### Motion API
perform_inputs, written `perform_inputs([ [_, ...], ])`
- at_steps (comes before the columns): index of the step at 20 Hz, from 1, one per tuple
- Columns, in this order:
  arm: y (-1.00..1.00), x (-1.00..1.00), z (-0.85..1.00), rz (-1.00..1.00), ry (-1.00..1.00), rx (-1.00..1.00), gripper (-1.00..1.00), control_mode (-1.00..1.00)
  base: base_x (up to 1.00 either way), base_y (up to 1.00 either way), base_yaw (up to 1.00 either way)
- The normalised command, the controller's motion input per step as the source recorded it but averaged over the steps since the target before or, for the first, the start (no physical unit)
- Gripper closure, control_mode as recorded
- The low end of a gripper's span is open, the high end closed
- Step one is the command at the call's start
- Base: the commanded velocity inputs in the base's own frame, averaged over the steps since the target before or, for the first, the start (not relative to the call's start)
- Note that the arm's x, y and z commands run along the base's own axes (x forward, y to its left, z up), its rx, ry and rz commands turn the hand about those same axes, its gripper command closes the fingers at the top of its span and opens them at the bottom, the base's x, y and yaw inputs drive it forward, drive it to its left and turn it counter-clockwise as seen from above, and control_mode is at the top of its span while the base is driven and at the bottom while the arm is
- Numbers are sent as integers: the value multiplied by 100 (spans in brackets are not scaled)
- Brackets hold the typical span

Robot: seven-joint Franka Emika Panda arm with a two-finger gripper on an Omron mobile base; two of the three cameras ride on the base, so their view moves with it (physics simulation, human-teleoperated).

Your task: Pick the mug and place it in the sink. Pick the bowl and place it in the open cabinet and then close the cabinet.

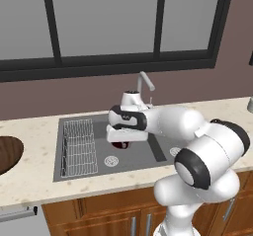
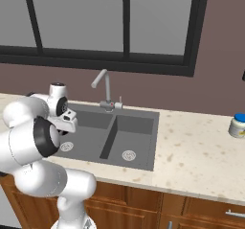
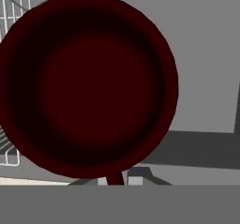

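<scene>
Our claw hangs over the left basin of the sink, gripping the mug, whose dark maroon mouth sits right under the hand camera. We see the mug held clear above the basin floor, near the wire rack and above the round drain, with the faucet behind. The bowl rests on the desk well apart to the left of the sink, and a jar stands far to the right.
</scene>
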Motion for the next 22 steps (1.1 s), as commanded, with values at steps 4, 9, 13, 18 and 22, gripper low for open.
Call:
perform_inputs([
  [4, -15, 0, -9, 0, 0, 0, 100, -100, 0, 0, 0],
  [9, -28, 0, -7, 0, 0, 0, 100, -100, 0, 0, 0],
  [13, -24, 0, -13, 0, 0, 0, 100, -100, 0, 0, 0],
  [18, -2, 0, -35, 0, 0, -1, 100, -100, 0, 0, 0],
  [22, -8, 3, -32, 0, 0, 0, 100, -100, 0, 0, 0],
])
